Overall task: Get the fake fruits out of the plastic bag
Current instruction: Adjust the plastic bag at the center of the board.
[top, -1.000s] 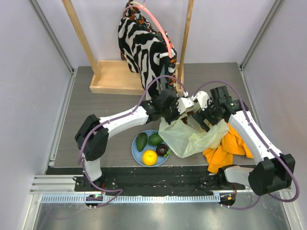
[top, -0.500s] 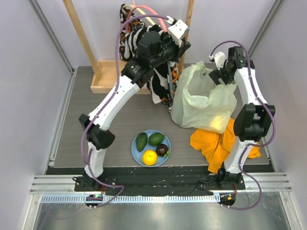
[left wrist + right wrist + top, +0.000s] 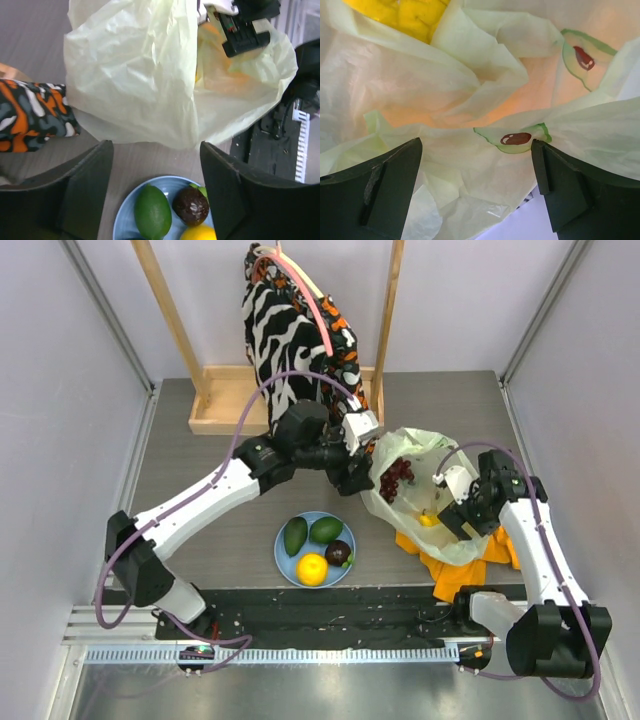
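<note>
The plastic bag (image 3: 420, 455) lies slumped on the table with its mouth up. Inside it I see a dark red grape bunch (image 3: 397, 478) and a yellow bell pepper. Two green avocados (image 3: 295, 536), an orange ball (image 3: 312, 568) and a dark purple-brown fruit (image 3: 340, 553) lie on the light blue plate (image 3: 283, 558). My left gripper (image 3: 362, 480) hangs open at the bag's left edge; in its wrist view the gripper (image 3: 155, 150) is empty above the plate (image 3: 122, 220), the bag (image 3: 135, 75) beyond. My right gripper (image 3: 476, 150) is open against the bag's folds (image 3: 470, 100), the yellow pepper ahead.
An orange cloth (image 3: 470, 558) lies under the bag's right side. A zebra-patterned garment (image 3: 295, 340) hangs from a wooden rack (image 3: 235, 410) at the back. A patch of orange, black and white fabric (image 3: 32, 120) shows in the left wrist view.
The left arm came down from beside the garment to the bag's left edge and its gripper opened. The bag dropped from held up to slumped. The right arm lowered to the bag's right side.
</note>
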Available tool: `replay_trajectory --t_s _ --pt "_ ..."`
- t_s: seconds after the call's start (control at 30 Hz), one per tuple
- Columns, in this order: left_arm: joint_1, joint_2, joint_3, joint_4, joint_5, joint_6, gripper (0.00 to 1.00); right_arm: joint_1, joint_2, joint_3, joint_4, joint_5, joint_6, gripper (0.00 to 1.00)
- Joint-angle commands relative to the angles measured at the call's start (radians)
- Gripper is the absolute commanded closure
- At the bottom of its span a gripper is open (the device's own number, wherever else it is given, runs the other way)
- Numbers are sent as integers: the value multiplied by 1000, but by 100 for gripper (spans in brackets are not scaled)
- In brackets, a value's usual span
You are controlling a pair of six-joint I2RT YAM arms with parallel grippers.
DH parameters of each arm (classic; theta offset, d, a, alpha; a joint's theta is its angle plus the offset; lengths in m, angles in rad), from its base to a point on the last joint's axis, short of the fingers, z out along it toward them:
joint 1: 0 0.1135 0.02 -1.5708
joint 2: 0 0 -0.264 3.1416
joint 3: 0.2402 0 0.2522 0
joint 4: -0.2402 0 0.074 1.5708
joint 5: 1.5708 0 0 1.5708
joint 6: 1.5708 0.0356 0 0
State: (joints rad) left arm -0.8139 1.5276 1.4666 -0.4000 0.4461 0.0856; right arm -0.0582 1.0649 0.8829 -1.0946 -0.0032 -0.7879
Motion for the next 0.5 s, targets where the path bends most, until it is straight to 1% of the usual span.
replay_trajectory --t_s 0.0,0.03,0.07,0.1,0.13,0.17,0.2,0.23,0.27,0.33,0.37,0.4,0.47 --pt "-24 20 98 33 46 34 23 5 -48 129 -16 -104 9 1" --pt "-27 32 118 32 48 32 23 6 -51 161 -24 -122 10 2" --pt "-30 55 132 29 48 31 23 6 -52 233 -28 -145 9 2" --pt "-30 63 145 30 42 29 23 6 -49 269 -34 -211 3 2" --pt "-30 68 155 27 37 28 23 6 -42 336 -57 -248 -17 5" --pt "-30 71 155 26 34 29 23 6 -37 364 -66 -283 -23 6" --pt "-30 66 153 24 28 31 23 6 -31 388 -100 -366 -33 8" --pt "-28 63 143 23 20 32 23 6 -10 430 -128 -404 -83 9" --pt "-30 51 136 20 14 34 22 8 0 441 -154 -443 -105 14" --pt "-30 39 129 10 -6 42 23 14 26 449 -183 -498 -126 19" --pt "-28 31 130 1 -13 51 23 17 39 455 -197 -515 -146 25" --pt "-28 29 133 -14 -35 55 23 18 53 462 -218 -550 -158 28" --pt "-28 22 133 -23 -55 66 22 29 87 476 -215 -570 -171 31"
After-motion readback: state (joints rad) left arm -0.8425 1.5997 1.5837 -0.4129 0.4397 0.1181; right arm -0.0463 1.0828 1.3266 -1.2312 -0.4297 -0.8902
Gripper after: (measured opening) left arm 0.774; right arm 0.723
